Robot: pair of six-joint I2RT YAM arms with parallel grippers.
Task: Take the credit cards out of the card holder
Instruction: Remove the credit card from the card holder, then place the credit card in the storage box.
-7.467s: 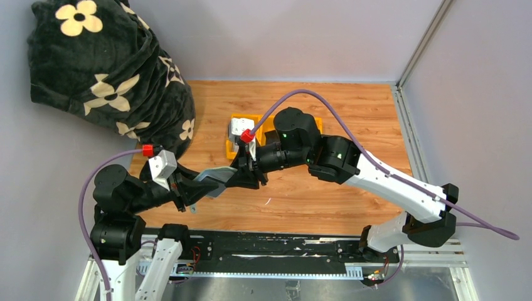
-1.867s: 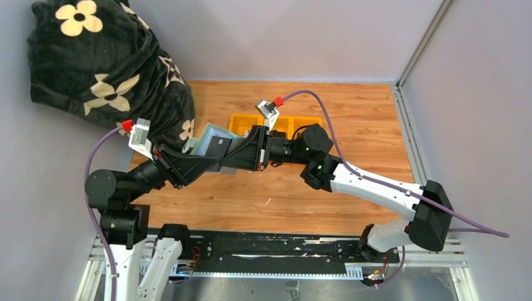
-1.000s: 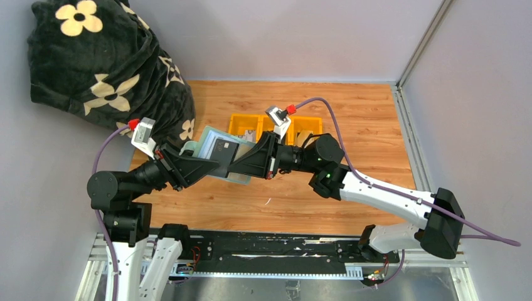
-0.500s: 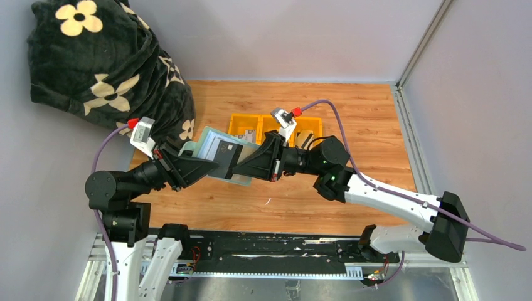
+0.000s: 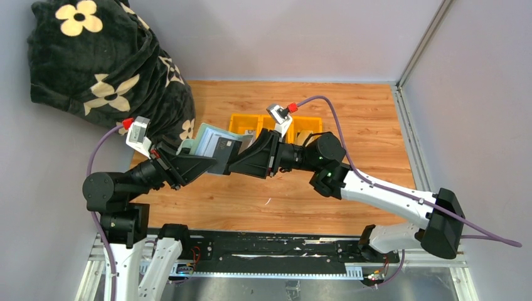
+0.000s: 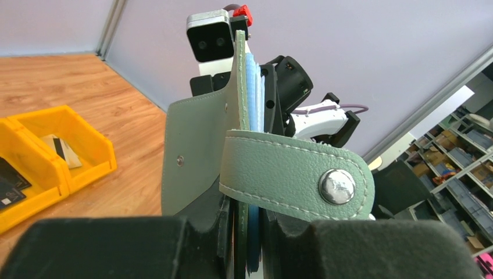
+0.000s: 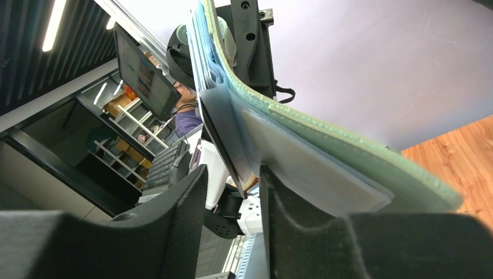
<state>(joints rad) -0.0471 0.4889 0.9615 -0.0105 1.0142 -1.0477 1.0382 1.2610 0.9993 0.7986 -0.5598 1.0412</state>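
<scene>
The left claw [image 6: 247, 232] is clenched on the lower edge of the card holder [image 6: 197, 151] and holds it up off the tabletop [image 5: 295, 194], edge-on to its own camera. The sage-green cover stands nearly upright, with the light blue inner leaves [image 6: 253, 87] packed just beside it. The strap [image 6: 279, 171] folds across the front, and its metal snap stud [image 6: 337, 185] is unfastened (it faces the lens).

From above, the holder sits over the left-middle of the tabletop, on the near side of the yellow tray [image 5: 238, 120] and close to the dark floral blanket [image 5: 106, 69].

The right claw [image 7: 232, 232] meets the holder from the opposite side. In its wrist view the fingers [image 7: 180, 232] stand apart but are closing. The lower corner of a dark credit card [image 7: 218, 131] pokes down into the gap between them. The other finger lies against the outermost blue leaf. The card still sits among the leaves, its upper part fanned out from the curved green cover.

In the tray, one compartment holds a pale striped card [image 6: 61, 148] and the neighbouring one holds dark cards [image 6: 9, 186].
</scene>
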